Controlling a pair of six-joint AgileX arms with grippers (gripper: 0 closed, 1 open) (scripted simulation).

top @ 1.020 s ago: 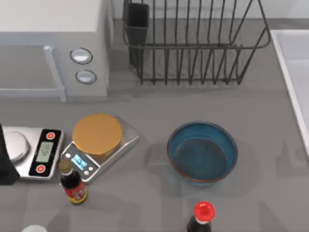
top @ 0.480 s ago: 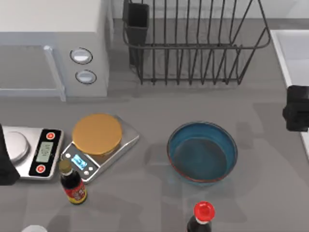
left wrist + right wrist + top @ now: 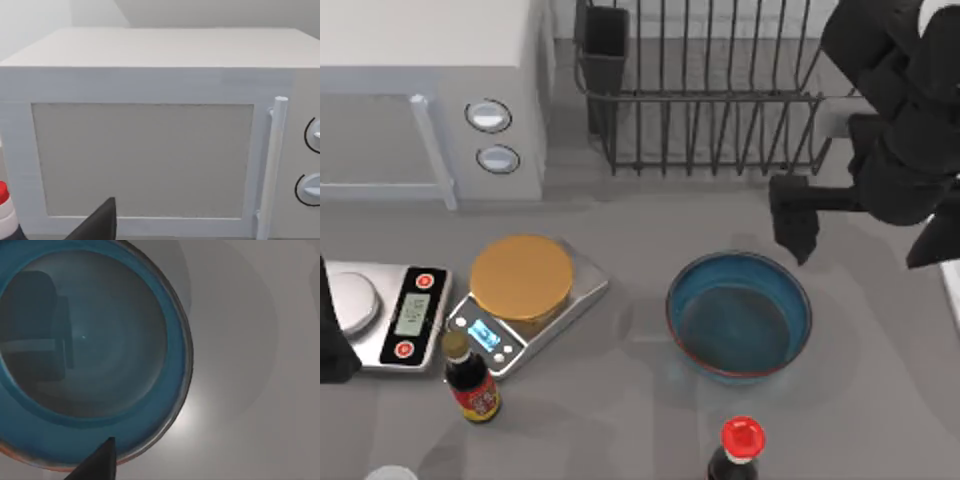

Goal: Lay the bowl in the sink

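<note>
Bowl: the teal-blue bowl (image 3: 739, 315) sits upright on the grey table (image 3: 620, 420), right of centre, in front of the black wire dish rack (image 3: 720, 90). Nothing touches it.
Bowl from my right wrist: I look straight down into the bowl (image 3: 85, 355); its reddish-brown rim shows along the near edge.
Right gripper: my right gripper (image 3: 794, 222) hangs above the table just beside the bowl's far right rim, its dark arm reaching in from the upper right. I cannot tell whether its fingers are apart or together.
Sink: a sliver of the pale sink (image 3: 951, 290) rim shows at the table's right edge, apart from the bowl.
Left arm: parked at the far left edge, next to a silver kitchen scale (image 3: 385, 313); its wrist faces the white microwave (image 3: 150, 135).
Other items: a 2nd scale carrying an orange-tan disc (image 3: 521, 277), a soy sauce bottle (image 3: 470, 380) and a red-capped bottle (image 3: 740, 450).
</note>
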